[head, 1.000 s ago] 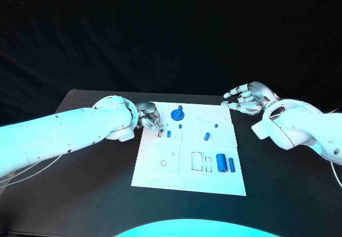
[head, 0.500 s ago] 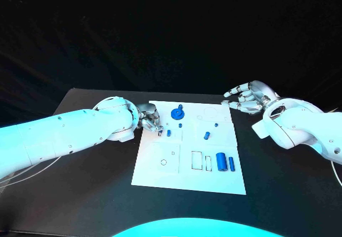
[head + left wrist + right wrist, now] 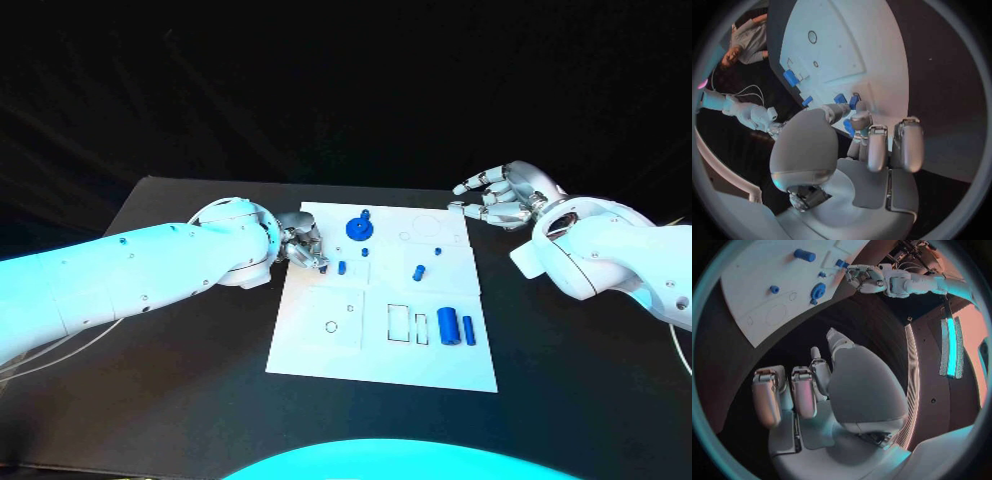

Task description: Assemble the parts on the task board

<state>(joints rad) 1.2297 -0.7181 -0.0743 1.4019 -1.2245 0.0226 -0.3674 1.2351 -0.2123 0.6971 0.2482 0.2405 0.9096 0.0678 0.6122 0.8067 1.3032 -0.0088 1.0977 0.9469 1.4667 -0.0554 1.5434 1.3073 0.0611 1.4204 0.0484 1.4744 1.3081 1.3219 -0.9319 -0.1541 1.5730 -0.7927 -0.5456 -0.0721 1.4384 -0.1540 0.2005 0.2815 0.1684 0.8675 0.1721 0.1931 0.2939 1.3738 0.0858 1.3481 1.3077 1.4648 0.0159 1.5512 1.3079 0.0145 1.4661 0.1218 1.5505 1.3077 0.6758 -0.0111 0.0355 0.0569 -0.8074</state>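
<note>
The white task board (image 3: 325, 350) lies mid-table. On it sit a blue gear (image 3: 358, 232), small blue pegs (image 3: 418, 272) and two blue cylinders (image 3: 449, 327) by the rectangular outlines. My left hand (image 3: 303, 240) is at the board's far left edge with its fingers curled in. In the left wrist view, the thumb and a finger pinch a small blue part (image 3: 847, 127). Another blue part (image 3: 342, 267) lies on the board just beside those fingertips. My right hand (image 3: 498, 200) hovers off the board's far right corner, fingers apart, holding nothing.
The black table (image 3: 173, 400) runs wide around the board on all sides but the far one. A dark curtain hangs behind its far edge. My left forearm (image 3: 130, 270) crosses the table's left part.
My left hand has edged slightly toward the near side of the board. The right hand and the parts on the board stay where they were.
</note>
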